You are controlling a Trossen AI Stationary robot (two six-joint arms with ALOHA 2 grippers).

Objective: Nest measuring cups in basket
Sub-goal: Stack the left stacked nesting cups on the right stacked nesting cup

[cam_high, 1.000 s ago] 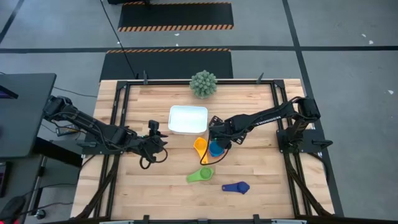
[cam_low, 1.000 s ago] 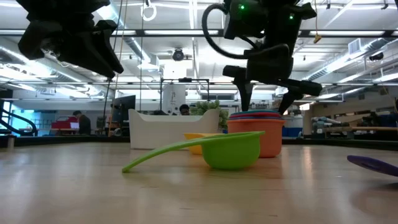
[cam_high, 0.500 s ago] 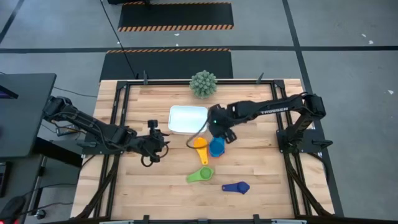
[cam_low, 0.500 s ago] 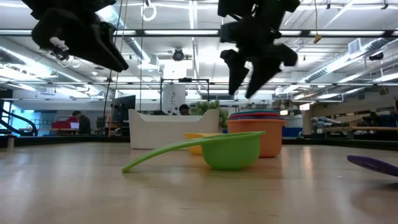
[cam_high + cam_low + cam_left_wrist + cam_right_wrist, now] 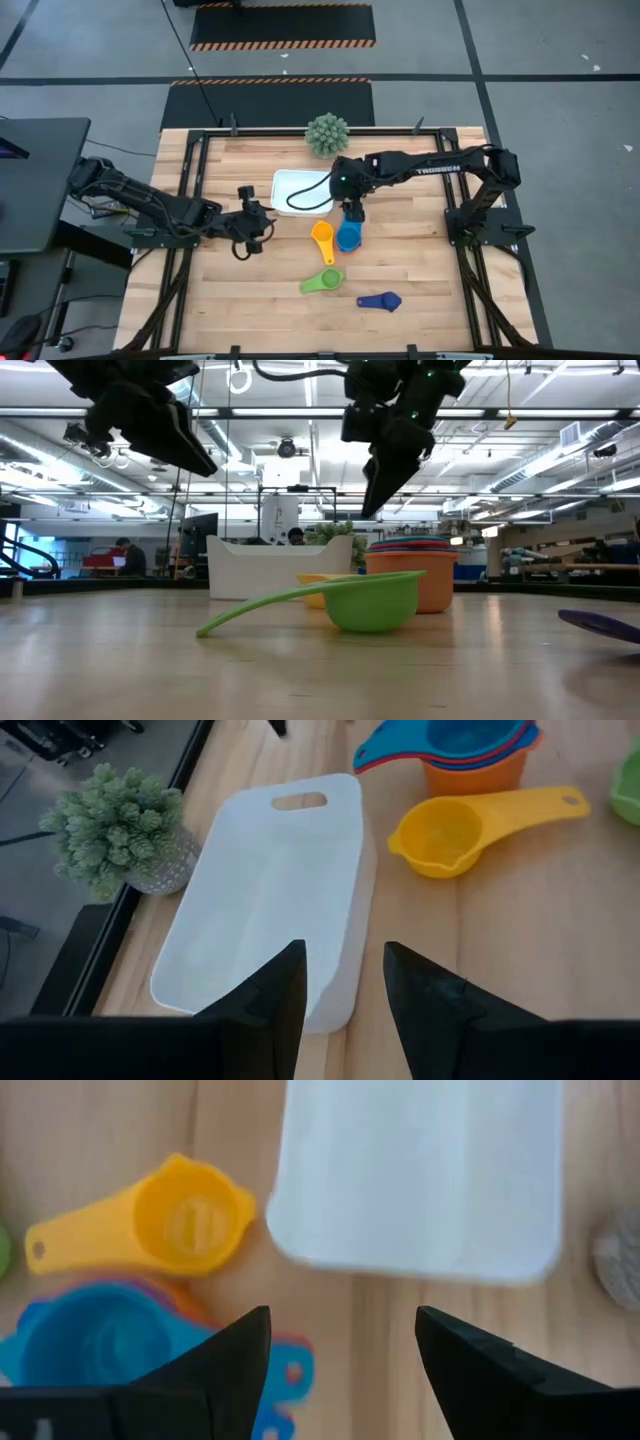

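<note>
The white basket stands near the table's far middle, with nothing in it. It also shows in the left wrist view and the right wrist view. Several measuring cups are nested in an orange-bottomed stack with a light blue cup on top. The stack stands just near-right of the basket. The yellow cup, the green cup and the dark blue cup lie singly on the table. My right gripper is open and empty, raised between the basket and the stack. My left gripper is open and empty, left of the basket.
A spiky green plant in a pot stands at the far edge behind the basket. Bare wood lies along the table's near edge and at its left. A black frame runs along the table's edges.
My right gripper has risen from just above the cup stack, gone toward the far edge and the basket, and turned. The stack has stayed in place. My left gripper has shifted a little toward the far edge.
</note>
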